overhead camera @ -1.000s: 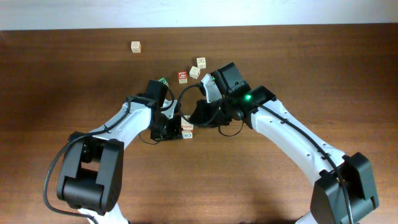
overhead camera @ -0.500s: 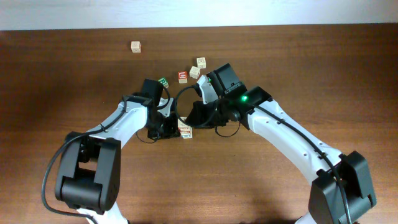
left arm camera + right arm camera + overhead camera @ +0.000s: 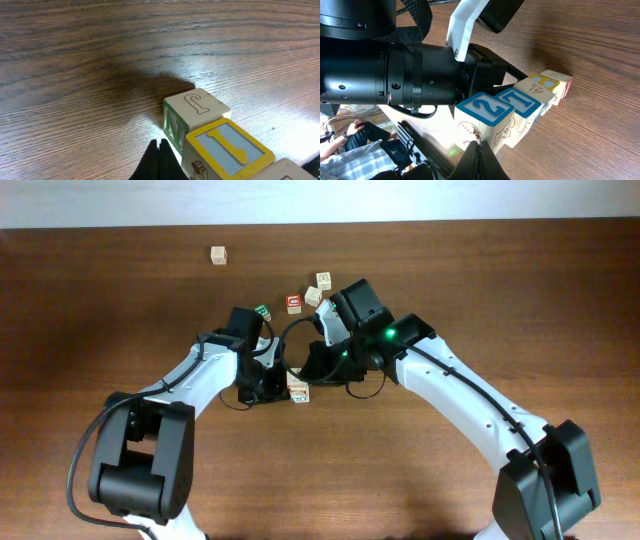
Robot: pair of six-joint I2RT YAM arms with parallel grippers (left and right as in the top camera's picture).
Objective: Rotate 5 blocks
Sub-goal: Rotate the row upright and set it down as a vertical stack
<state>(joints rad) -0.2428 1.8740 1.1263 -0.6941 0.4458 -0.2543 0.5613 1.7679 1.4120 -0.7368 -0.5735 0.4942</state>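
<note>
An upright stack of wooden blocks point(image 3: 298, 389) stands between my two grippers. In the left wrist view its bottom block point(image 3: 196, 114) has a "J" on one side and a green "N" on another, followed by a yellow-framed blue block point(image 3: 227, 148). In the right wrist view the stack runs down from a blue "2" block point(image 3: 485, 114) past a blue "1" block point(image 3: 521, 103) and a yellow-framed block point(image 3: 543, 83) to a red-edged block point(image 3: 561, 80). My left gripper point(image 3: 159, 159) is shut and empty beside the "N" face. My right gripper point(image 3: 479, 156) is shut, tips against the "2" block.
Loose blocks lie farther back: a pale one point(image 3: 218, 255) at the far left, two pale ones point(image 3: 323, 279) point(image 3: 313, 296), a red-marked one point(image 3: 294, 303) and a green-marked one point(image 3: 261, 311). The left arm's body point(image 3: 390, 65) fills the space behind the stack in the right wrist view.
Both arms have shifted slightly toward the far left, and the stack of blocks has slid a little left with them. Both grippers stayed shut.
</note>
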